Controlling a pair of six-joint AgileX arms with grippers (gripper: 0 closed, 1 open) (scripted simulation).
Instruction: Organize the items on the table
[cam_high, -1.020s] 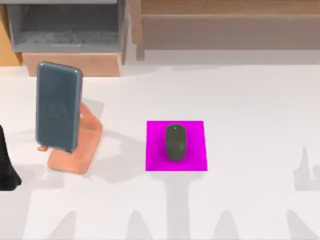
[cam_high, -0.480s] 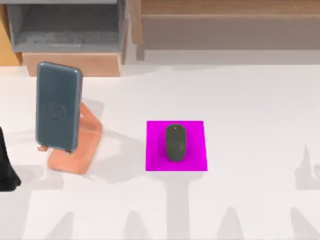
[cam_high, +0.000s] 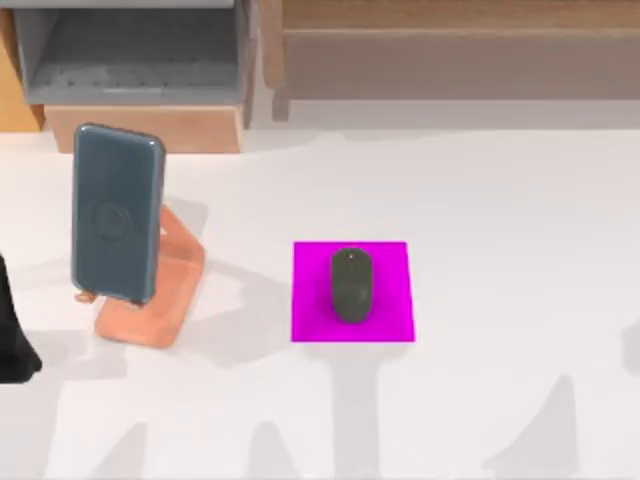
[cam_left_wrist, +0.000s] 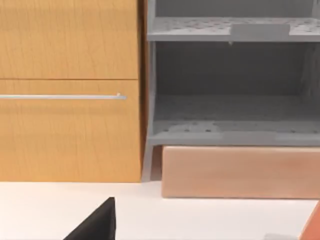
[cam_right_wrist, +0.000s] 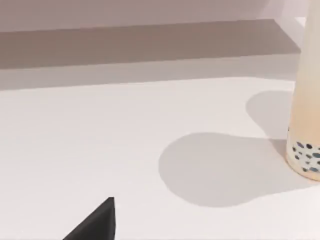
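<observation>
Resting: mouse (cam_high: 351, 285) ctr on pad (cam_high: 384, 320), phone (cam_high: 116, 213) on stand (cam_high: 160, 300).

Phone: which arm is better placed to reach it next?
Left, probably. The phone leans on the orange stand at the table's left side, the left arm is right beside it at that edge, and the left wrist view faces the shelf behind it.
</observation>
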